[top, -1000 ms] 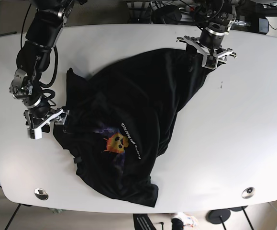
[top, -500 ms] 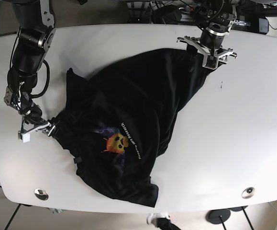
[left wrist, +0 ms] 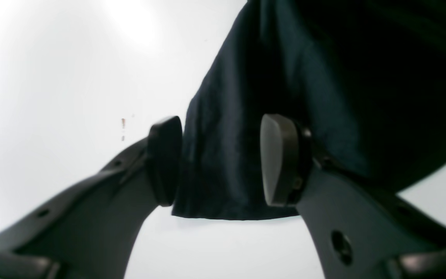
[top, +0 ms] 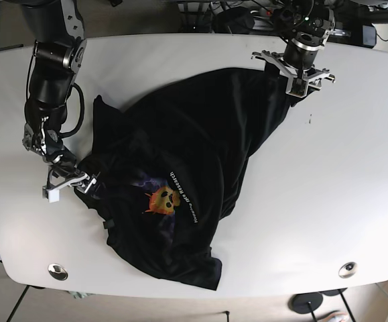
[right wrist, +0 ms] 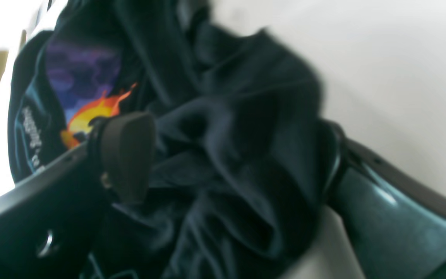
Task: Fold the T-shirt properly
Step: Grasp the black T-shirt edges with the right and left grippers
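A black T-shirt (top: 180, 174) with an orange flame print (top: 163, 199) lies crumpled across the middle of the white table (top: 328, 188). My left gripper (top: 295, 72) is over the shirt's far right corner. In the left wrist view it (left wrist: 223, 159) is open, with a hem corner of the shirt (left wrist: 323, 77) between its pads (left wrist: 281, 159). My right gripper (top: 70, 184) is at the shirt's left edge. In the right wrist view it (right wrist: 230, 162) is open wide, with bunched shirt cloth (right wrist: 227, 116) filling the gap. The print (right wrist: 91, 112) shows behind the left finger.
Two round metal fittings sit near the table's front edge, one on the left (top: 57, 271) and one on the right (top: 347, 270). A small dark mark (top: 309, 121) is on the table right of the shirt. Cables and equipment (top: 234, 17) lie beyond the far edge.
My right gripper came down and shifted a little at the shirt's left edge. My left gripper has barely shifted at the far corner.
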{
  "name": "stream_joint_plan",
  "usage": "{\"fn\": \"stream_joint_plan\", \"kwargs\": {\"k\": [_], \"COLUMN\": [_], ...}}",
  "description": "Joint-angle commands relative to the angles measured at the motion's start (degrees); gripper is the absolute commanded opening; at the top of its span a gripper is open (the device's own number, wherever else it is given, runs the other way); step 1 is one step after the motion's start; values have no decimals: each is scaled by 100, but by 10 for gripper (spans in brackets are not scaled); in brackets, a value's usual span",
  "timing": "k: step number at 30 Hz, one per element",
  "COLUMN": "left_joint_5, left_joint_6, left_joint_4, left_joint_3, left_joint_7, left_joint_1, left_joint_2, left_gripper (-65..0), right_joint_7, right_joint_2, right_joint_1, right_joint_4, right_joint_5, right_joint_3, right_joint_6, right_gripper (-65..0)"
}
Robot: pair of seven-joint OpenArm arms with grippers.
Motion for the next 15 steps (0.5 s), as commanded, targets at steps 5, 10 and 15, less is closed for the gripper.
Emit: {"fn": "stream_joint_plan", "kwargs": {"k": [5, 10, 15], "left_joint_5": [-87, -105, -1160], "left_joint_6": [0, 0, -9], "left_joint_4": [108, 108, 117], "left_joint_3": [-19, -239, -600], "left_joint_7": [-136, -136, 190], "left_joint_1": [52, 34, 43], "left_joint_2": [-18, 17, -123], "left_gripper": [-350, -350, -235], "right_joint_7": [236, 236, 236], "right_joint_2": [45, 80, 97], "right_joint_1": [118, 206, 214], "right_joint_4": [52, 52, 52], "right_joint_5": [24, 24, 24], "right_joint_3": [-45, -54, -54], "right_joint_6": [-27, -27, -27], "right_gripper": [-304, -629, -621]}}
